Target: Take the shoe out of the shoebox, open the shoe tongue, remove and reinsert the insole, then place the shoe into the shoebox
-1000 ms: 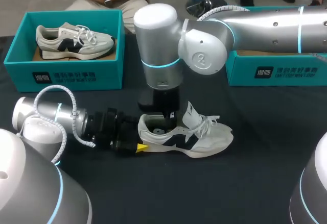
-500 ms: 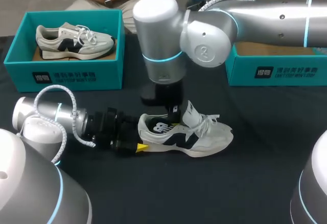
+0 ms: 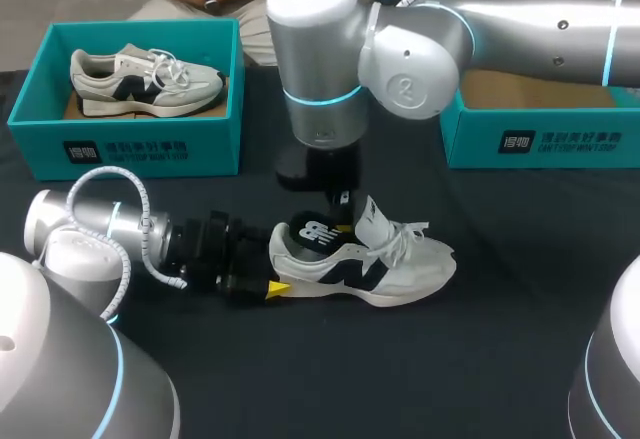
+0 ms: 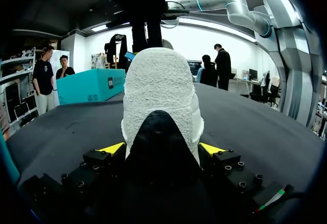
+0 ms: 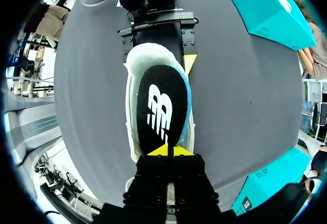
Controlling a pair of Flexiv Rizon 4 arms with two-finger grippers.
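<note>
And up it comes! The right gripper (image 5: pixel 168 151), a second ago sunk in the shoe's (image 3: pixel 370 264) opening, has risen, and the black insole (image 3: pixel 315 234) rises with it. Its heel end now stands tilted above the collar, white logo showing. The right wrist view shows the two yellow tips pinched together on the insole's edge, so that gripper is clenched on it. The left gripper (image 4: pixel 161 150) hasn't budged: its tips flank the heel from both sides, grasping the shoe and pinning it on its sole on the desk (image 3: pixel 500 359), tongue pulled up and open.

So the removal looks about halfway there. The insole's front part seems still tucked inside the shoe, so more lift is likely needed before it comes free. Reinsertion and the trip to the open shoebox (image 3: pixel 540 141), well apart at the right, are not yet done.
</note>
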